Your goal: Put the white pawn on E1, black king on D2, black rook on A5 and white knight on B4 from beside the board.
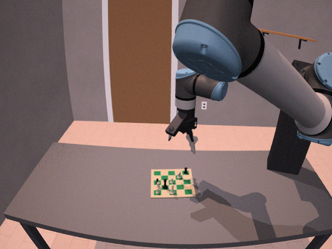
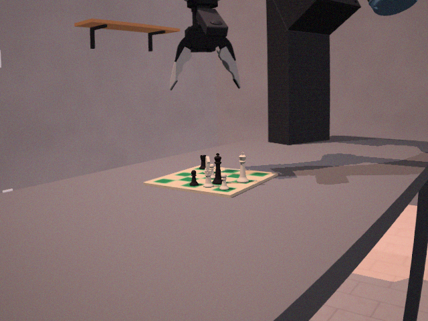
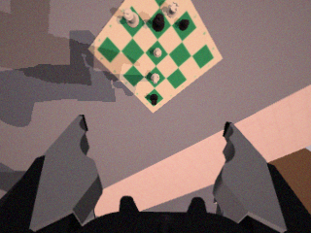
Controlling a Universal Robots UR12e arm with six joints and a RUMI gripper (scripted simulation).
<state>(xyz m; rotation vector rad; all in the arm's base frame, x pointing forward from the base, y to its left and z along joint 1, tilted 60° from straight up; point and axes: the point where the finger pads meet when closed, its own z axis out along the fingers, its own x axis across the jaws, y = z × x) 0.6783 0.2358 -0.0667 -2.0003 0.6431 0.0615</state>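
Note:
The green and cream chessboard (image 1: pixel 169 183) lies on the grey table and also shows in the wrist view (image 3: pixel 160 49). Several pieces stand upright on it. The black rook (image 1: pixel 185 170) is on a far corner square, with the white knight (image 1: pixel 178 175) close by. The black king (image 1: pixel 164 183) stands near the left side beside a black pawn (image 1: pixel 156 181). A white pawn (image 2: pixel 223 182) and a tall white piece (image 2: pixel 242 168) stand at the near edge in the exterior view. I see no piece on the table beside the board. My gripper (image 1: pixel 181 146) hangs high above the table behind the board, open and empty; it also shows from the side (image 2: pixel 204 86) and in the wrist view (image 3: pixel 155 123). The edge labels are too small to read.
The arm's dark pedestal (image 1: pixel 288 144) stands at the table's right rear. The arm's shadow falls on the table right of the board. A wall shelf (image 2: pixel 126 27) hangs behind. The table's far edge runs just under the gripper.

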